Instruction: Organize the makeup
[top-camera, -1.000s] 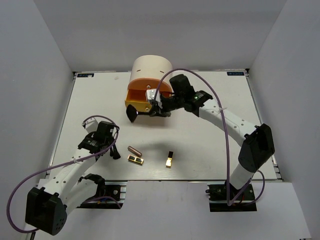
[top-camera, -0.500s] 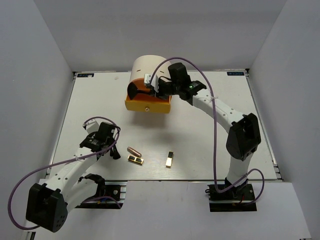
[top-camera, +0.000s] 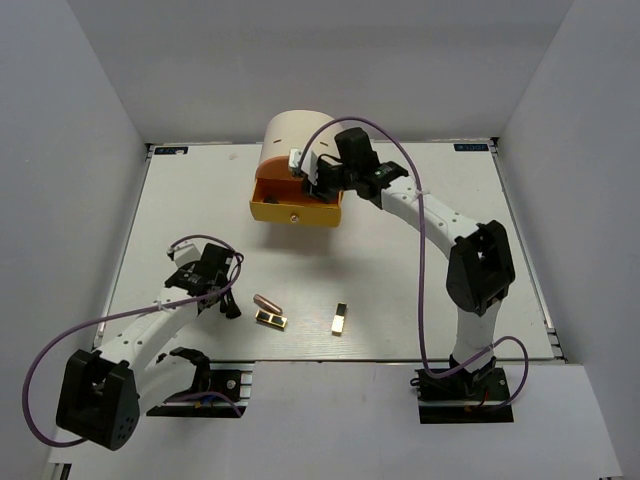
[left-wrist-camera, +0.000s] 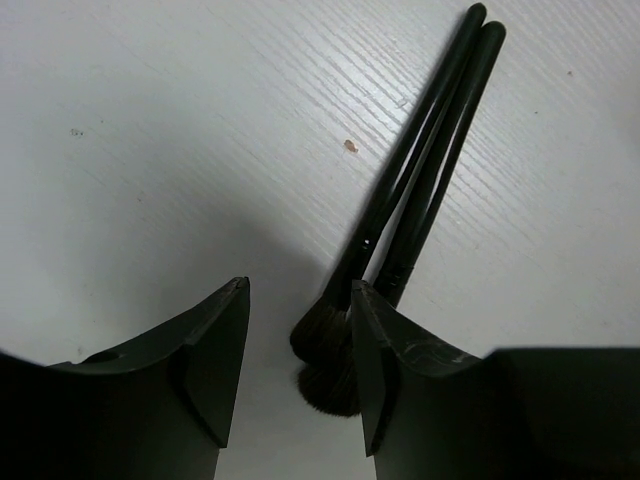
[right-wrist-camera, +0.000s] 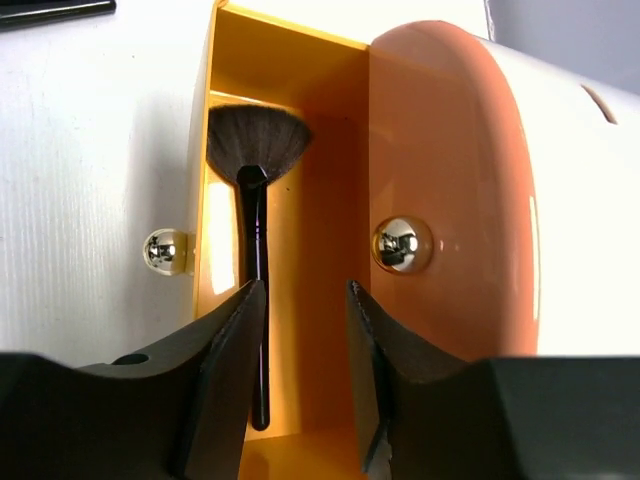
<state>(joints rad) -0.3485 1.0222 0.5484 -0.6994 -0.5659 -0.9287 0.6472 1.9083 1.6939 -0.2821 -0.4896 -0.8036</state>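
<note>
The fan brush (right-wrist-camera: 252, 190) lies in the open yellow drawer (right-wrist-camera: 320, 150), with the right claw (right-wrist-camera: 303, 300) spread above it, empty. The left claw (left-wrist-camera: 298, 300) hangs open over two black brushes (left-wrist-camera: 420, 180) on the table (left-wrist-camera: 150, 100); closing on them comes next. Their bristles are half hidden behind a finger, so the grip may be off-centre.

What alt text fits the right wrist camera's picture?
A black fan brush lies inside an open yellow drawer, framed by the open right gripper. Beside it, an orange drawer front with a shiny knob.
</note>
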